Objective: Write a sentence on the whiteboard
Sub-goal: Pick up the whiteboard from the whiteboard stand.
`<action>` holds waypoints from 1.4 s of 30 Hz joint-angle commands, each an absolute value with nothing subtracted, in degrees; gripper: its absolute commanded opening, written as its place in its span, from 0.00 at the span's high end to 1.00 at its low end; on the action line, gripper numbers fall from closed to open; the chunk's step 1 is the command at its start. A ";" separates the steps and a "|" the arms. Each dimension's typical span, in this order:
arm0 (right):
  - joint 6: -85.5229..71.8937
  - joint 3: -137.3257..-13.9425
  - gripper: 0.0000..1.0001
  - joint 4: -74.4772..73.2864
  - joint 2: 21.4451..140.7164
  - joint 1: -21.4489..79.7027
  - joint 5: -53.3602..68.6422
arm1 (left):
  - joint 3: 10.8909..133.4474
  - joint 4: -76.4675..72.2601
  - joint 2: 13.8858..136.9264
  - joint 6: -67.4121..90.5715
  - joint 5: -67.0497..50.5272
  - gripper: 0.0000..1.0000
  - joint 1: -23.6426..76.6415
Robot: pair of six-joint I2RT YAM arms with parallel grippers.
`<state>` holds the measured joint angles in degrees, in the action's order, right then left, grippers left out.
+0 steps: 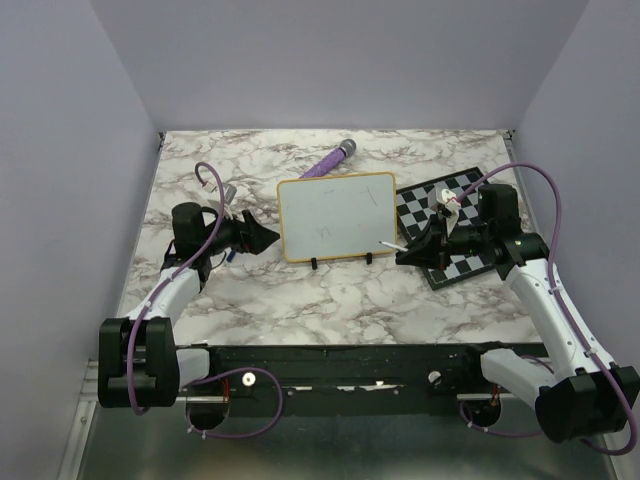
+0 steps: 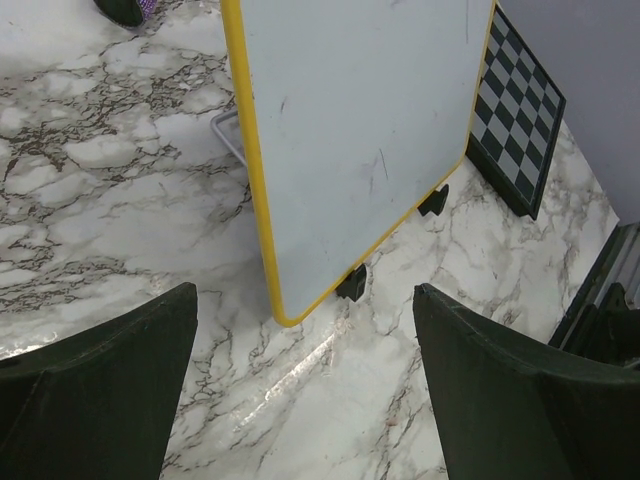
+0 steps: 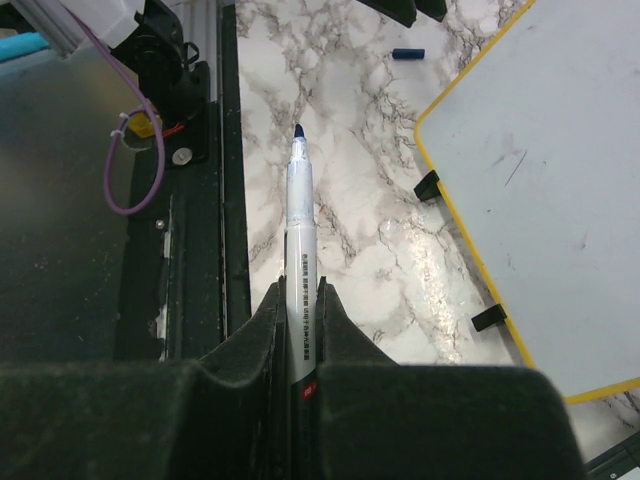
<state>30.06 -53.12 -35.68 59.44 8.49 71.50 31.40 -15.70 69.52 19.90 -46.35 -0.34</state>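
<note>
Small yellow-framed whiteboard (image 1: 336, 217) stands on its black feet mid marbled worktop (image 1: 330, 300), with faint strokes only and nothing readable. Your right gripper (image 3: 300, 300), just right of the board, has its jaws clamped on an uncapped blue-tipped white marker (image 3: 300, 210). Left gripper (image 1: 262, 237), just left of the board, has its jaws apart and empty. Writing looks not yet started; next, swing the tip onto the board face.

place: lab booth | cues: plain enclosing walls (image 1: 330, 60), marble-print tabletop (image 1: 340, 290), mounting rail (image 1: 340, 362)
</note>
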 commanded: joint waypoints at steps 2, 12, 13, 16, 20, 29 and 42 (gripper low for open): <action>30.50 -52.82 0.99 -36.04 59.06 8.09 73.83 | 30.76 -19.60 69.34 18.63 -49.22 0.06 -0.18; 30.50 -52.82 0.99 -35.95 59.06 8.09 74.00 | 30.76 -24.25 69.52 21.09 -50.45 0.06 -0.26; 30.59 -52.82 0.99 -35.95 59.15 8.09 74.00 | 30.76 -24.52 69.61 21.35 -50.54 0.06 -0.18; 30.59 -52.73 0.99 -35.95 59.24 8.17 73.92 | 32.07 -24.26 69.96 21.88 -50.01 0.06 -0.18; 30.67 -52.65 0.99 -35.86 59.50 8.17 73.74 | 33.66 -23.55 70.14 22.15 -48.96 0.06 -0.18; 30.85 -52.73 0.99 -35.86 60.21 8.17 73.21 | 38.14 -20.84 71.19 27.33 -44.04 0.04 -1.23; 31.02 -52.91 0.99 -35.86 62.14 8.17 72.34 | 38.85 -17.23 68.99 27.78 -44.03 0.04 -1.85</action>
